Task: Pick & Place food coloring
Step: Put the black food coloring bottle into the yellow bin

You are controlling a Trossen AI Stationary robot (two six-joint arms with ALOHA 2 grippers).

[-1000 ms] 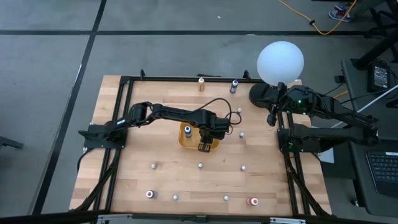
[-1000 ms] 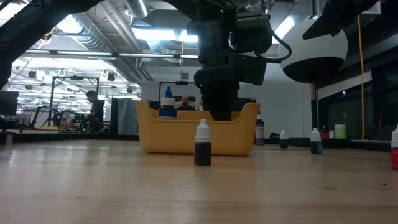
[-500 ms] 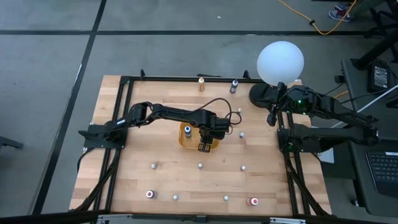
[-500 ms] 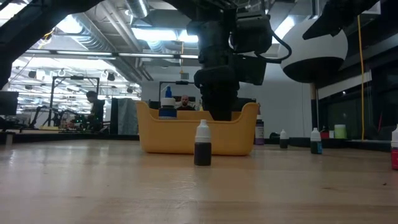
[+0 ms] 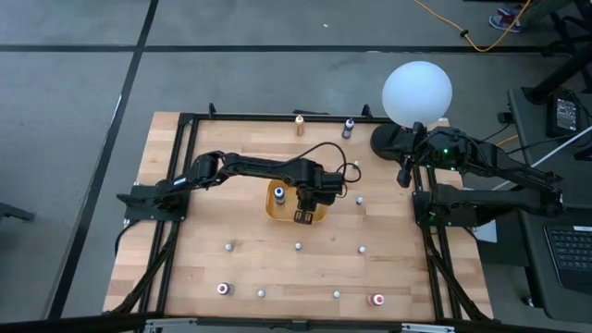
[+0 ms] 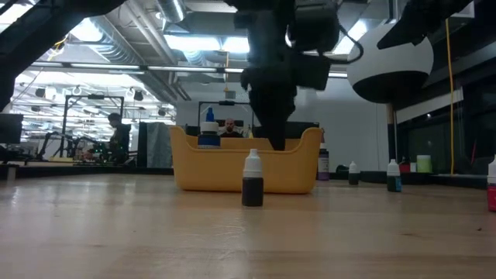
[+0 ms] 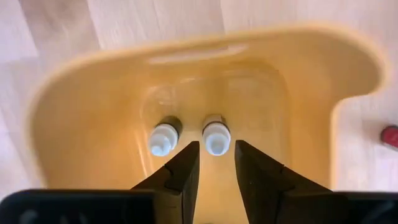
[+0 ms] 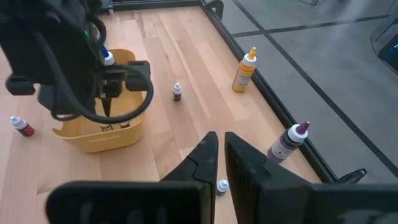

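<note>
The left gripper [image 7: 213, 167] hangs over the yellow tray [image 5: 274, 213] near the middle of the bench [image 5: 194, 250], jaws parted and holding nothing. Two white-capped bottles [image 7: 216, 138] stand upright side by side on the tray floor, just beyond the fingertips and clear of them (in the wrist view one cap sits in line with the gap, the other beside it). From above, one blue-and-white bottle [image 5: 278, 193] shows in the tray.

The right gripper [image 8: 219, 160] waits at the bench's right edge beside the lamp base, jaws clenched and holding nothing.

The remaining bottles stand scattered on the bench, well apart: a dark one [image 6: 253, 180] in front of the tray, whitish ones along the near rows, a red one [image 5: 376, 300] towards the near right corner, an orange one [image 8: 244, 70] and a purple-capped one [image 8: 286, 142] by the far rail.

Handling judgement: these bottles look light, rigid plastic, smooth-sided and narrow-based, so easily toppled by a sideways nudge. Best hold is across the body just under the cap, approached from straight above, with moderate squeeze; gripping the tapered cap risks slippage.
</note>
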